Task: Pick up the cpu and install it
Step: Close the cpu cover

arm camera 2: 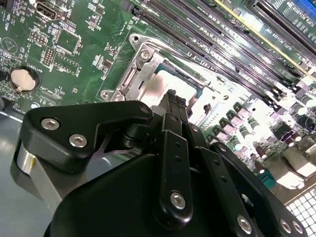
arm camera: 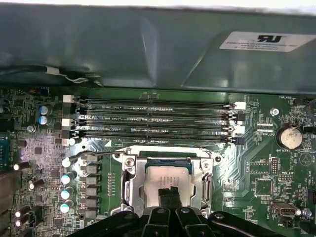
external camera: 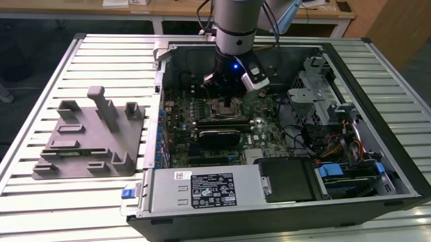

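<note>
— Cpu (arm camera: 165,177): where is it seen?
— It is seated in the socket frame (arm camera: 129,183), directly beneath the gripper (arm camera: 168,193), whose fingers are pressed together with nothing pinched.

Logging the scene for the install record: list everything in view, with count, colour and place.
table: 1, pale slatted metal, under everything
computer case: 1, black, open, lying on table
fixture tray: 1, grey, on table, at exterior view's left of case
motherboard: 1, green, inside case
power supply: 1, silver, labelled, inside case
memory slots: 8, black, beside socket
socket frame: 1, silver metal, around cpu
cpu: 1, silver-grey, within socket frame
coin cell: 1, silver, on motherboard
arm: 1, grey, reaching down into case
claw: 1, black, over cpu
</note>
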`<state>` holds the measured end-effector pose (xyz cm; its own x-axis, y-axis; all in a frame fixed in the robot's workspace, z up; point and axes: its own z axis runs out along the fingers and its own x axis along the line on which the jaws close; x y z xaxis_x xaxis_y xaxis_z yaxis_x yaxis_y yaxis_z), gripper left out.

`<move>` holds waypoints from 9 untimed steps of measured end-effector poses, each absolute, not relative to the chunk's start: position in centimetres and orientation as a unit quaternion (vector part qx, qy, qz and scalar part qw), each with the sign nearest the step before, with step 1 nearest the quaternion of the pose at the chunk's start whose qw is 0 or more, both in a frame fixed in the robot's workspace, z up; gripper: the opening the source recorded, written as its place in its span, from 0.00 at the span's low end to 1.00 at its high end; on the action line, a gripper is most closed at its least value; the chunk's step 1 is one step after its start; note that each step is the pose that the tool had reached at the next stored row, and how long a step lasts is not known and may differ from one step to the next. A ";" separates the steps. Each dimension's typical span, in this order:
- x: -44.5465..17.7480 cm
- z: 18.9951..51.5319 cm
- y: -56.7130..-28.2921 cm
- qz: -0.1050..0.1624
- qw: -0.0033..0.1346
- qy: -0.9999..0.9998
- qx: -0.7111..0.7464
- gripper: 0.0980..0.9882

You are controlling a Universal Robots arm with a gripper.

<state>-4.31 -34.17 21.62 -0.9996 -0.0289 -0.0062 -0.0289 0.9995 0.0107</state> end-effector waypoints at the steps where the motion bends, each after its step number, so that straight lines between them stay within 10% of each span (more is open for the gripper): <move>1: -4.4 21.6 -34.2 0.005 0.003 1.000 -0.014 0.01; 9: -5.8 21.4 -34.2 0.005 0.003 1.000 -0.014 0.01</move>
